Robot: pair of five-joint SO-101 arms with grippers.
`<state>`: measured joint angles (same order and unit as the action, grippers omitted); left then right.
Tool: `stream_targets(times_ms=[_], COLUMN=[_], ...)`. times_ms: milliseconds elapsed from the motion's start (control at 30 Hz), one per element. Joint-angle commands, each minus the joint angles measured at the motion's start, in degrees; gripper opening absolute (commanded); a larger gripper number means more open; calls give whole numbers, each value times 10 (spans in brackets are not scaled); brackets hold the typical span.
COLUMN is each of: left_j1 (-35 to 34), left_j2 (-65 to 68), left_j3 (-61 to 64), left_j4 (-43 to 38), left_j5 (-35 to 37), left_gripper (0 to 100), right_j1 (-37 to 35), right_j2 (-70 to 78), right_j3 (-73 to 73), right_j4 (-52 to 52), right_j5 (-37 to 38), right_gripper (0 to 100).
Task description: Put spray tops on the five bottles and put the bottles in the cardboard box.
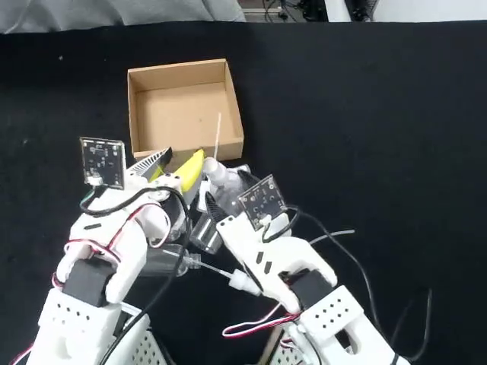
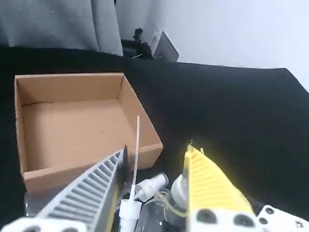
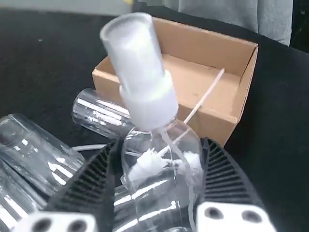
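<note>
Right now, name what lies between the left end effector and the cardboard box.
A spray top, its tube pointing up, seen in the left wrist view.

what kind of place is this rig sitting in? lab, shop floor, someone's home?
Probably a lab or workshop bench, not a home: a black cloth-covered table, two small white arms with exposed wiring, and cables and gear along the far edge by a grey curtain.

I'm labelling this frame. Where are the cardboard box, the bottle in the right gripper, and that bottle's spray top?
cardboard box (image 2: 67,89), left wrist view, inner face of its far wall.
bottle (image 3: 161,142), right wrist view, clear shoulder below the neck.
spray top (image 3: 140,63), right wrist view, side of the white cap.
</note>
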<state>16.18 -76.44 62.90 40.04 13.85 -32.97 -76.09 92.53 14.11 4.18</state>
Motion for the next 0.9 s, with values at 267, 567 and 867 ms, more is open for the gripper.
stream_targets(times_ms=[267, 567, 867], left_j1=[16, 16, -7], left_j2=[4, -8, -141], left_j3=[2, -15, -40], left_j4=[-24, -4, 95], left_j5=[-10, -13, -13], left_gripper=[184, 184, 188], right_j1=[5, 7, 8], right_j2=[-15, -15, -15], right_j3=[-13, -12, -12], right_j4=[-13, -13, -13], right_j5=[5, 5, 5], right_gripper=[158, 158, 158])
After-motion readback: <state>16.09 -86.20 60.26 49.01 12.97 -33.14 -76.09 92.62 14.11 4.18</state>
